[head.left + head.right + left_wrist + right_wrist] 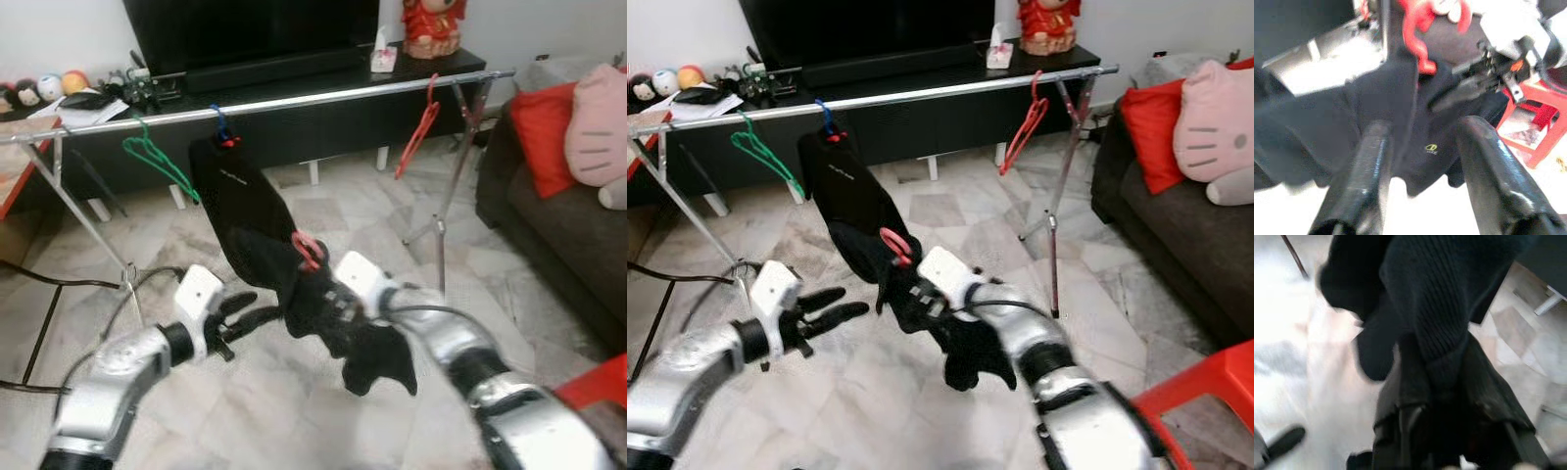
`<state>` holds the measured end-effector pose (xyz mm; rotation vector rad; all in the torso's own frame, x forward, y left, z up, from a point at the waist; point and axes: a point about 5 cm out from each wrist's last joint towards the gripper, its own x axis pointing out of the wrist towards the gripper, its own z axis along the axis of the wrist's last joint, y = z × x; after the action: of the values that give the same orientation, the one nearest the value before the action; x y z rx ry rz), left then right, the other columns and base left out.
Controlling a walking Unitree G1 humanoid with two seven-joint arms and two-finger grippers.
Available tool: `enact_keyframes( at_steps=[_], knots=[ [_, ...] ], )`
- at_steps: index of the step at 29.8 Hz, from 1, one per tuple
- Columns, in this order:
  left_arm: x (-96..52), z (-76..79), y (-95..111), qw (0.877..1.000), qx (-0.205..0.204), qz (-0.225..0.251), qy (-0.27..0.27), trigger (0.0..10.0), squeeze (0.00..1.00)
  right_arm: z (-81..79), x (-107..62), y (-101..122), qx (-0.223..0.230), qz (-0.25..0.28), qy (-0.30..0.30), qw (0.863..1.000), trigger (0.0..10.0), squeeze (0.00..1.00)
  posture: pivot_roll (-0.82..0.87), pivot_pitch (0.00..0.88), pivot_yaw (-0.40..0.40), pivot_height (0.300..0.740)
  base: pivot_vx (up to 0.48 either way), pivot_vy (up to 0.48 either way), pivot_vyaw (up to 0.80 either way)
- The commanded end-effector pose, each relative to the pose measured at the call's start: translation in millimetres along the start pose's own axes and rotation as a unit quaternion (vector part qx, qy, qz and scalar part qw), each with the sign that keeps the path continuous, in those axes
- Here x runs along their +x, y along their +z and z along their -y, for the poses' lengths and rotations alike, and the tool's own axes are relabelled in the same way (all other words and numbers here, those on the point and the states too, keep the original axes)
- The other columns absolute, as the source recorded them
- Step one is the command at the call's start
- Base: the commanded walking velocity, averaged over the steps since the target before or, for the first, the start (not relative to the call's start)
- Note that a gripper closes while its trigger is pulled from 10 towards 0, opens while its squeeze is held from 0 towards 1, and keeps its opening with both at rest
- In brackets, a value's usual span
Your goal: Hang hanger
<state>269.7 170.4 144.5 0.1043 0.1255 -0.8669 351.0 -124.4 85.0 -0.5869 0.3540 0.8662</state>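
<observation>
A silver rail (294,101) runs across the room on crossed legs. On it hang a green hanger (157,162), a blue hanger (221,125) carrying a black garment (240,201), and a bare red hanger (419,127). Below the rail, my right gripper (328,299) is shut on a second bunch of black knit fabric (372,357). A red hanger hook (307,250) sticks up out of that fabric. It overlaps the hanging garment's lower end. My left gripper (245,313) is open just left of the bunch, its fingers (1371,171) spread and pointing at the fabric (1400,112).
A dark TV cabinet (323,127) stands behind the rail. On the right is a sofa (558,225) with a red cushion and a pink plush. A red stool (1205,392) stands at the lower right. The rack legs (446,206) and a dark metal tube frame flank me.
</observation>
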Motion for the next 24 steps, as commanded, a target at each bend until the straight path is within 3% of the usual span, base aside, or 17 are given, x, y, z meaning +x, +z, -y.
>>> enact_keyframes(
  at_steps=[1,5,6,7,12,24],
  knots=[
    [1.7,1.5,5.1,1.000,0.010,0.002,-0.013,10.0,1.00,-2.0,3.5,17.5,-0.032,0.034,0.017,0.999,0.0,0.00,-0.08,0.000,0.095,0.740,0.000,0.000,0.00],
    [2.9,-1.6,4.3,0.999,0.036,-0.011,-0.004,10.0,1.00,3.7,-0.7,15.8,-0.045,0.030,0.019,0.998,0.0,0.00,-0.08,0.000,0.099,0.740,0.000,0.000,0.00],
    [3.1,0.4,3.7,0.999,0.040,-0.015,-0.013,10.0,0.11,3.9,-1.6,16.4,-0.047,0.034,0.025,0.998,0.0,0.00,-0.08,0.000,0.101,0.740,0.000,0.000,0.00],
    [3.0,3.1,3.6,0.999,0.040,-0.017,-0.024,10.0,0.00,3.5,-2.5,16.9,-0.051,0.039,0.034,0.997,0.0,0.00,-0.08,0.000,0.101,0.740,0.000,0.000,0.00],
    [1.6,15.8,8.7,0.995,0.035,-0.023,-0.088,10.0,0.00,-6.1,-5.8,20.3,-0.078,0.066,0.103,0.990,0.0,0.00,-0.08,0.000,0.104,0.740,0.000,0.000,0.00],
    [-7.2,9.2,7.7,0.980,0.137,-0.083,-0.116,10.0,0.00,-4.6,-17.7,13.4,-0.140,0.044,0.158,0.976,0.0,0.00,-0.07,0.000,0.116,0.740,0.000,0.000,0.00]
  ],
)
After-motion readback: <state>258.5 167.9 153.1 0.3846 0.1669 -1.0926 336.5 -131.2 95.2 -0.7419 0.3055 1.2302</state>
